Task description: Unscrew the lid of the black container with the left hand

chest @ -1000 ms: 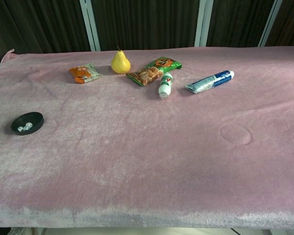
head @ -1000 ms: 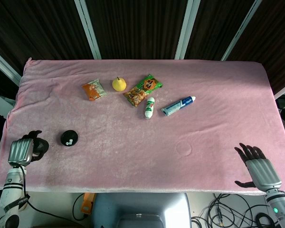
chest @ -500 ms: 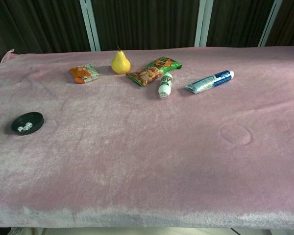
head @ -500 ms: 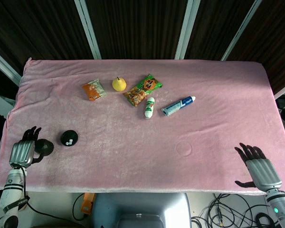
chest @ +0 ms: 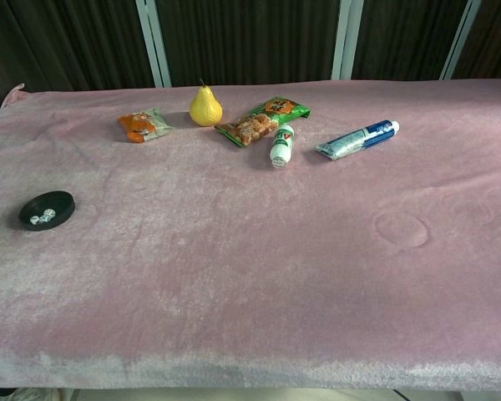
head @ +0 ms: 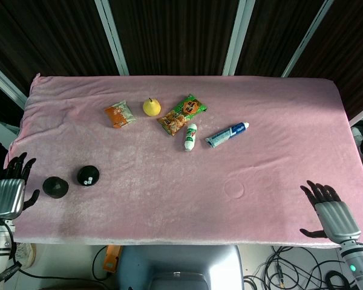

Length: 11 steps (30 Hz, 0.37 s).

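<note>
Table [head: 278,139], covered edge to edge in pink plush cloth [chest: 259,276]; a faint round dent marks the cloth right of centre.
Right hand [head: 328,212], at the table's near right corner, fingers spread, holding nothing.
Left hand [head: 9,187], just off the near left edge, fingers apart and empty, beside the lid but not touching it (seen in the head view only).
Toothpaste tube [head: 226,135], blue and white, lying slantwise near the far middle.
Green snack packet [head: 181,114], lying flat, left of the tube.
Orange snack packet [head: 119,113], lying flat, further left.
Pear [head: 151,107], yellow, upright between the two packets.
Small white bottle [head: 190,136], green label, on its side just below the green packet.
Black container [head: 88,176], near the left edge, open on top, with small white pieces inside (clearest in the chest view).
Lid [head: 55,186], black, round, resting on the cloth just left of the container and apart from it.
</note>
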Tool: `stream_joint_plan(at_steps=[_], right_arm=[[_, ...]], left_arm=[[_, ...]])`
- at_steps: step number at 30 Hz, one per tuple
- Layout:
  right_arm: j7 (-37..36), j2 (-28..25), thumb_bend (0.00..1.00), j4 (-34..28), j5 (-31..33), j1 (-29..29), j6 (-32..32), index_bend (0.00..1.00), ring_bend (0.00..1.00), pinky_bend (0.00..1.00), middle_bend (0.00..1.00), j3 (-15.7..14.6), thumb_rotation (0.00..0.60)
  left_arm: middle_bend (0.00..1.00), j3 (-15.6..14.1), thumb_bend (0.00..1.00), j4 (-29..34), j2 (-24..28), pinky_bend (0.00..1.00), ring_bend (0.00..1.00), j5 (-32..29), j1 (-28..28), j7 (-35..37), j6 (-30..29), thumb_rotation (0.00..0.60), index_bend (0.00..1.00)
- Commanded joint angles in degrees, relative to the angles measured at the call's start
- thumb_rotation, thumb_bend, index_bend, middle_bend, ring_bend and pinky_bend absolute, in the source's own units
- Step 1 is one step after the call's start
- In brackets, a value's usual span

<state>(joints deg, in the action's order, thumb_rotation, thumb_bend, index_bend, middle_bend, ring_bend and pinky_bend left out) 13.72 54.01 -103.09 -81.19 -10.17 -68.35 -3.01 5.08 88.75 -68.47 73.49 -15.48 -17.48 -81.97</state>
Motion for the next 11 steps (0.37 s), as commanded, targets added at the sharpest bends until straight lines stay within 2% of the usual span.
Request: stream_joint_plan(at_steps=[1,4,11], right_arm=[[-0.5,0.0,0.1,0.1,-0.4,0.4,-0.9,0.1,0.0,0.19,0.08,0.1,0.6],[-0.6,0.2,0.1,0.1,-0.5,0.7,-1.4,0.1,0.0,0.19,0.08,0.2,0.6],[-0.1,0.3,0.1,0.0,0.2,0.7,-1.4,0.1,0.0,0.19,0.08,0.4,0.6]], left_arm=[[0.06,-1.7,0.3,1.2,0.8,0.26,0.06,2.4,3.2,-2.8,-4.7,0.6,0.16],[0.07,-1.9,0.3,0.3,-0.4,0.25,0.06,3.4,5.1,-3.0,-7.9,0.6,0.16],[0.08,-1.8,0.29,-1.7,-2.0,0.25,0.07,4.5,5.8,-3.1,-9.0,0.6,0.17]])
